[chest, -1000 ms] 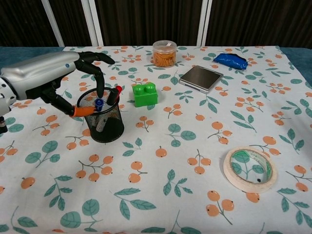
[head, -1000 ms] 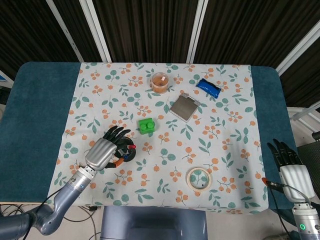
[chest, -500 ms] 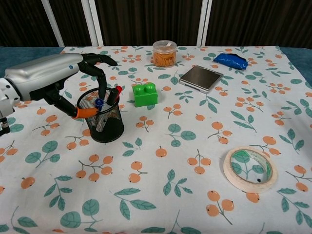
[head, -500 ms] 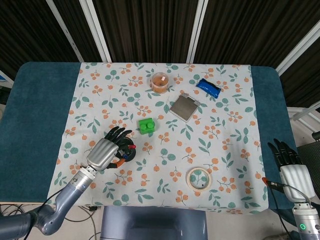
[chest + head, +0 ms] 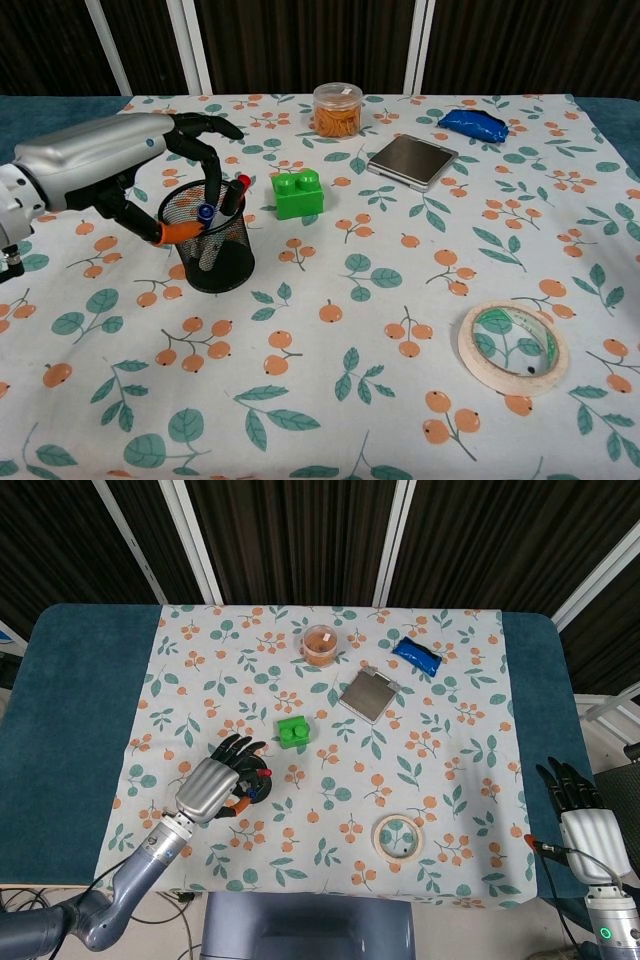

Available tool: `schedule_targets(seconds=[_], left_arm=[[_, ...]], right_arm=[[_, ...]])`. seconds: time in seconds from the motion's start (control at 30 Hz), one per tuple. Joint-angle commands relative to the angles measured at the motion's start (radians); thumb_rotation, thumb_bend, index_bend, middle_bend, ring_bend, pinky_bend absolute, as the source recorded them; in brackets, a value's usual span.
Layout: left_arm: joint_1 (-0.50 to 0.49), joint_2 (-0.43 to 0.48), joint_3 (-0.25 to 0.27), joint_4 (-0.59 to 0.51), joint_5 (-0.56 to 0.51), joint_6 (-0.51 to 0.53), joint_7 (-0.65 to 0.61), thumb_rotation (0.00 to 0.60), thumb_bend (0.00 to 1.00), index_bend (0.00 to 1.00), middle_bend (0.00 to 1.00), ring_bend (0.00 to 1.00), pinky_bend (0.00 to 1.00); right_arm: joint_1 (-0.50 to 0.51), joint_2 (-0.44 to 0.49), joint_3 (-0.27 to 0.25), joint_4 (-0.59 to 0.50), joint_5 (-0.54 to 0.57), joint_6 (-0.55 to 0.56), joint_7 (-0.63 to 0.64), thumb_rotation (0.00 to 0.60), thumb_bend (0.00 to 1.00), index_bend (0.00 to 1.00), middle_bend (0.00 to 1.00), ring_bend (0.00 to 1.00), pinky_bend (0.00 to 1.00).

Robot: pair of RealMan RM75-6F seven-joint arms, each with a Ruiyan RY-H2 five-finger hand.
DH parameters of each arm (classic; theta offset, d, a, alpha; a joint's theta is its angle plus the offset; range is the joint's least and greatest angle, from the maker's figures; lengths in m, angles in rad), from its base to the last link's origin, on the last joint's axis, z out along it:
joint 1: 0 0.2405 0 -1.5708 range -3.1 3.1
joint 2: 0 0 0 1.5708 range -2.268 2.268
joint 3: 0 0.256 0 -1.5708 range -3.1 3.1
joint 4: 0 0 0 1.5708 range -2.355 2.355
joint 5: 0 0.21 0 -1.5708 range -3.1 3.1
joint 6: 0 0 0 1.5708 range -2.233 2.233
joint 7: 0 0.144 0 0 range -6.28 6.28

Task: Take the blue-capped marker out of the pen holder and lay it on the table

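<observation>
The black mesh pen holder (image 5: 210, 255) stands at the left of the flowered cloth, with the blue-capped marker (image 5: 205, 212) and a red-capped marker (image 5: 241, 184) upright inside. My left hand (image 5: 110, 165) hovers over its left rim. The dark fingers (image 5: 205, 150) curve down toward the blue cap, and the orange-tipped thumb (image 5: 180, 230) reaches over the holder's rim to it. I see no pinch on the marker. From the head view, the left hand (image 5: 213, 784) partly covers the holder (image 5: 260, 782). My right hand (image 5: 578, 815) hovers over the table's right edge, fingers spread and empty.
A green brick (image 5: 298, 193) sits just right of the holder. Farther back are an orange-filled jar (image 5: 336, 108), a flat grey case (image 5: 411, 160) and a blue packet (image 5: 474, 125). A tape roll (image 5: 515, 382) lies front right.
My left hand has edged a little to the right over the holder, its fingers now closer to the blue cap. The markers and the right hand have not moved.
</observation>
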Motion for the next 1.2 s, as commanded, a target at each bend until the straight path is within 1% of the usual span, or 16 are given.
schedule_targets(seconds=[0.03,0.2,0.4,0.67,0.9,1.03,1.2], left_arm=[[-0.001,-0.001,0.001,0.003,-0.002,-0.002,0.002,0.600,0.34,0.54,0.08,0.00,0.00],[-0.003,-0.002,0.004,0.006,-0.002,-0.004,-0.001,0.600,0.37,0.56,0.08,0.00,0.00],[0.001,0.006,0.004,-0.010,0.006,0.010,-0.012,0.600,0.37,0.57,0.08,0.00,0.00],[0.012,0.064,-0.002,-0.076,0.043,0.055,-0.038,0.600,0.37,0.58,0.08,0.00,0.00],[0.027,0.164,-0.018,-0.177,0.100,0.120,-0.046,0.600,0.37,0.58,0.09,0.00,0.00],[0.037,0.244,-0.027,-0.244,0.130,0.148,-0.047,0.600,0.37,0.58,0.09,0.00,0.00],[0.062,0.339,-0.036,-0.284,0.157,0.195,-0.057,0.600,0.37,0.58,0.09,0.00,0.00]], right_arm=[[0.000,0.000,0.000,0.000,0.000,0.000,0.000,0.600,0.11,0.06,0.00,0.05,0.17],[0.000,0.001,0.000,-0.001,0.001,-0.001,-0.001,0.600,0.11,0.06,0.00,0.05,0.17],[0.001,0.001,0.000,-0.001,0.001,-0.002,-0.001,0.600,0.11,0.06,0.00,0.05,0.17],[0.001,0.002,-0.001,-0.002,0.001,-0.003,-0.002,0.600,0.11,0.06,0.00,0.05,0.17],[0.000,0.000,-0.001,-0.003,0.001,-0.002,-0.007,0.600,0.11,0.06,0.00,0.05,0.17],[0.001,0.002,-0.004,-0.003,-0.004,-0.004,-0.006,0.600,0.11,0.06,0.00,0.05,0.17],[0.001,0.002,-0.004,-0.003,-0.002,-0.005,-0.006,0.600,0.11,0.06,0.00,0.05,0.17]])
